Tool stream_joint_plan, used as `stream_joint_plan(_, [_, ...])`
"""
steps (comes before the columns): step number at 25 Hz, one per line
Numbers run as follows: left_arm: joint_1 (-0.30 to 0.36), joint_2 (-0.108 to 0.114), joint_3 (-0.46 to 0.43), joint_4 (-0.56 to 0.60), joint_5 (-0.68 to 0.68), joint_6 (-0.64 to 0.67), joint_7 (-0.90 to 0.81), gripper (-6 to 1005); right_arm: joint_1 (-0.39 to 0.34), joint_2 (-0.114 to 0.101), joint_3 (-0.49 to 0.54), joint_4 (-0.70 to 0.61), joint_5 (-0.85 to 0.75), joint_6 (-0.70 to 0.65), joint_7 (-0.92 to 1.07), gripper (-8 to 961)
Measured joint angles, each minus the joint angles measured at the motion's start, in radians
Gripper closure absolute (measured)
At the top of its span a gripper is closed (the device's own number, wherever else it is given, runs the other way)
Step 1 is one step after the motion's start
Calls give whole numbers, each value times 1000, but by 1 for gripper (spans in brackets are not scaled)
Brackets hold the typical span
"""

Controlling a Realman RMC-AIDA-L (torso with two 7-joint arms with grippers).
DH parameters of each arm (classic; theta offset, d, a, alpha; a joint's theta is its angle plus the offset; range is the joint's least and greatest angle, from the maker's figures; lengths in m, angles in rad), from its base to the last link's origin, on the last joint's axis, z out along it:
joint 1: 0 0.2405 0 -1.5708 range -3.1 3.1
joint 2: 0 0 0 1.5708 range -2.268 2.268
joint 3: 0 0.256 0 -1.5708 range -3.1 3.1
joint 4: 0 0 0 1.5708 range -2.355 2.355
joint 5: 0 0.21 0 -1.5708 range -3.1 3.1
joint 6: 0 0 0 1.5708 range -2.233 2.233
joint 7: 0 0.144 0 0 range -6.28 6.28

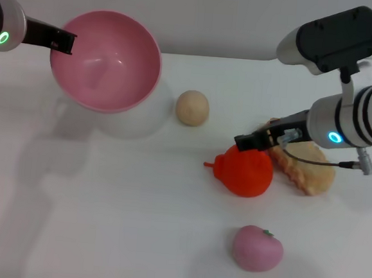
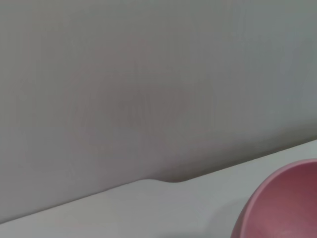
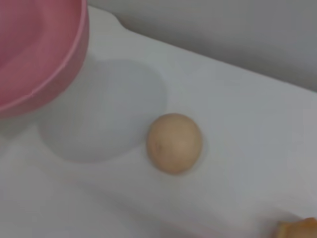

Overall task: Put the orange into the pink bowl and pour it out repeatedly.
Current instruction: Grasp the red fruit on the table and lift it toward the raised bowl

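Far left: left gripper [image 1: 63, 41] pinches the left rim of the round, deep, plain pink plastic bowl [image 1: 108, 62], jaws closed on the rim. Bowl is lifted off the white tabletop [image 1: 103, 210] and held mouth up, toward the camera; interior empty, shadow cast below it. The pose reads as ready to receive things. Just right of the bowl, a beige ball [image 1: 193, 107] rests on the table, untouched. Right of centre: the bright orange-red, squishy toy orange [image 1: 245, 171] lies on the table, stem nub pointing left. Right gripper [image 1: 258, 142] sits directly at the orange's far upper side; contact likely, but jaw opening cannot be told. Probable intent: re-grasp for return to bowl. Behind-right, a tan bread-like toy [image 1: 306, 166] touches the orange. Near, a small pink peach-like toy [image 1: 258, 248] lies apart.
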Motion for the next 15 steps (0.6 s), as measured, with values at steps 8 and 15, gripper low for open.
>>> stream_joint_plan(8, [-6, 0, 0, 0, -1, -3, 1, 955, 63, 2, -50, 150, 49, -75, 1, 290])
stream_joint_plan(15, [-7, 0, -5, -1, -1, 1, 4, 955, 96, 1, -89, 240, 89, -111, -19, 296])
